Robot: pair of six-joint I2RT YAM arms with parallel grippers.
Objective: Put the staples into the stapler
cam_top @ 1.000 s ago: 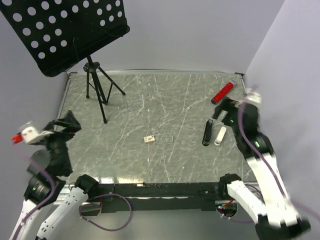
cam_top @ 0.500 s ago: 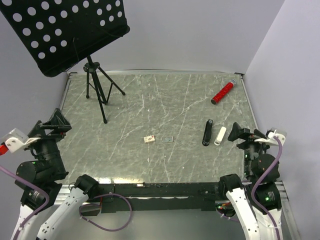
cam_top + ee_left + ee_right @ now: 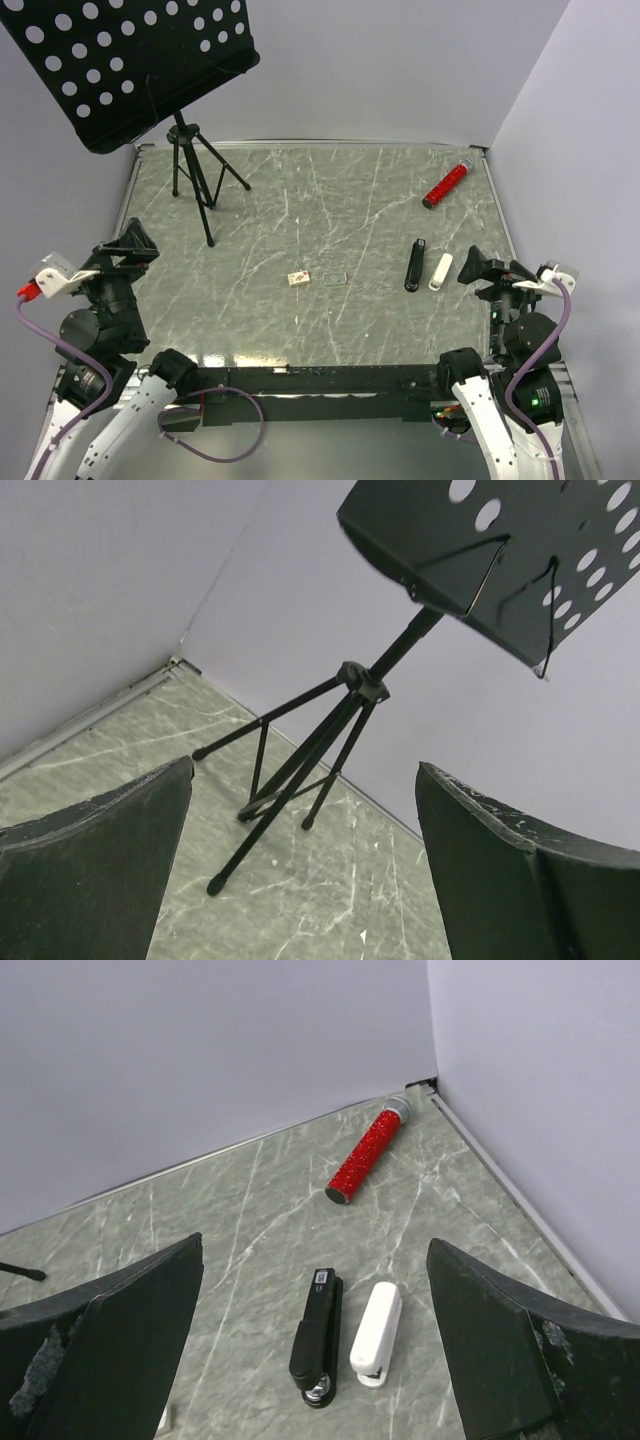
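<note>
- Music stand [image 3: 130,60]: ahead of the left hand [image 3: 128,248], which is spread wide and empty.
- Right hand [image 3: 478,268]: wide open, empty.
- Stapler [image 3: 413,265]: flat on the tabletop [image 3: 300,200], near the right hand, beside a white bar [image 3: 440,271].
- Staples box [image 3: 297,279] and tray [image 3: 334,277]: between both hands, apart from each.

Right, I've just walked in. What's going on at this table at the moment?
Nothing is being handled right now. Both arms sit back near their bases, with the left pincer and right pincer open and empty. The stapler lies on the table beside a white bar, apparently closed. The staples box and its small tray lie apart from it, mid-table. Loading has not begun.
</note>
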